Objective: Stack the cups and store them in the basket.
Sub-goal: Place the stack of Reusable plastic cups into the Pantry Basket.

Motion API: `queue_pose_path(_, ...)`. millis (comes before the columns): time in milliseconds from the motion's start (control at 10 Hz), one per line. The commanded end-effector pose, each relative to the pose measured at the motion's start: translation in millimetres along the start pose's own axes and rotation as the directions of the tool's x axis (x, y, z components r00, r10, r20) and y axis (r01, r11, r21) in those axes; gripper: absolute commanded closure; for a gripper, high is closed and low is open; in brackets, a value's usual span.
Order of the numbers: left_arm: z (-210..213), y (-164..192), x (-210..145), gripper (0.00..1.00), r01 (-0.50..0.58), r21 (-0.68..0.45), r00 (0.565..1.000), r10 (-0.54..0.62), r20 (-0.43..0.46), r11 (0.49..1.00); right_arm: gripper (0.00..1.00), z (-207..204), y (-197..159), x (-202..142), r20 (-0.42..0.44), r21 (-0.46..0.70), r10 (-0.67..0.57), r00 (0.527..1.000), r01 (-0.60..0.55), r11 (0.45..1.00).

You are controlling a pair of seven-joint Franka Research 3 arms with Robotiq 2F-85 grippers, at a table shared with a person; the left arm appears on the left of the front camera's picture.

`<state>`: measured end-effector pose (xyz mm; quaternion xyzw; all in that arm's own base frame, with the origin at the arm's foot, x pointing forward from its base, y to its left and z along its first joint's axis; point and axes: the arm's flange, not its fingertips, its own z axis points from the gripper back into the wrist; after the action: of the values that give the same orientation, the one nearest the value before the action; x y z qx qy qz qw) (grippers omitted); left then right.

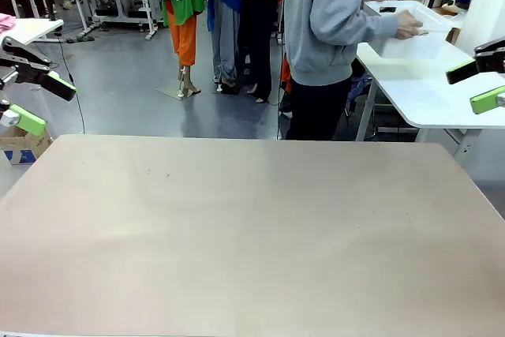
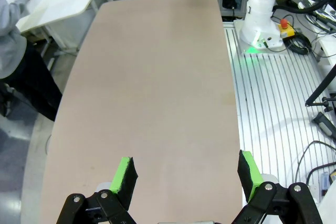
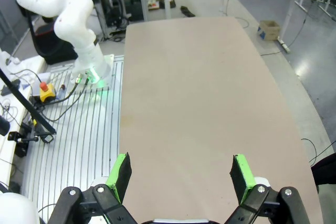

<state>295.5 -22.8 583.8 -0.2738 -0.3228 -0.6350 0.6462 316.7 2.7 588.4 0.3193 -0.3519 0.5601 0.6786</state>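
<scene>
Both grippers, the left gripper [image 2: 184, 174] and the right gripper [image 3: 179, 176], have black linked fingers with round silver screws and bright green pads [image 1: 489, 99], the arms [image 3: 73, 19] are glossy white, and the person [image 1: 331, 37] wears a grey hoodie over dark trousers.

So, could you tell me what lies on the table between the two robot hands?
Nothing: in the front view the tabletop is bare between the left hand and the right hand.
</scene>
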Motion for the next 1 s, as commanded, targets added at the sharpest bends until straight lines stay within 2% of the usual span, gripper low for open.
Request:
queue_pose_path(0,0.7,0.9,3.2,0.00,-0.006,-0.006,1.000,0.006,0.010,1.000,0.00,0.5,-0.7,2.7,0.021,0.002,0.007,1.000,-0.007,1.000)
queue_pose_path(900,0.7,0.9,3.2,0.00,-0.006,-0.006,1.000,0.006,0.010,1.000,0.00,0.5,-0.7,2.7,0.021,0.002,0.007,1.000,-0.007,1.000)
